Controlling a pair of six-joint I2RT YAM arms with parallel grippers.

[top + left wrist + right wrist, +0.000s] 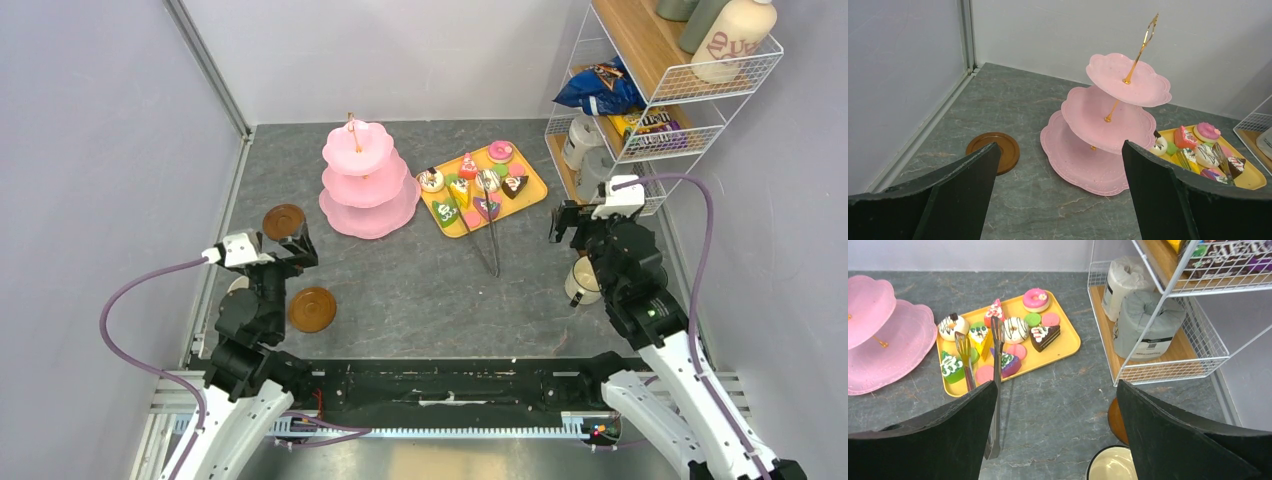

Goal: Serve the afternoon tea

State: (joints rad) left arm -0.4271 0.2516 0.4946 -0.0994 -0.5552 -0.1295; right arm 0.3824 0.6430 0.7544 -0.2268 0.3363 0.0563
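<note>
Starting from scratch is how you should read this: the pink three-tier stand [370, 180] sits toward the back of the table with all three tiers bare, and every sweet lies on the yellow tray [1068, 346] just to its right. Your left gripper [1060, 145] hangs with its jaws wide apart and nothing between them. It faces the stand and one brown saucer [993, 150] near the stand's foot. A second saucer [312, 309] lies nearer that arm's base. Your right gripper [1056, 385] is likewise spread and empty, to the right of the tray.

The next move, as I judge it, falls to the right arm: carry a cake wedge [1044, 336] or a donut [1036, 299] across to a tier. The metal tongs [491, 240] lie over the tray's near side, resting on several pieces, so you must either use them or lift them clear first. Mind the wire rack [1173, 367] close on the tray's right, and the white mug [1112, 465] almost under the right wrist. The blue crisp bag [598, 90] and cream bottle [735, 40] on the rack are no part of the serving.
</note>
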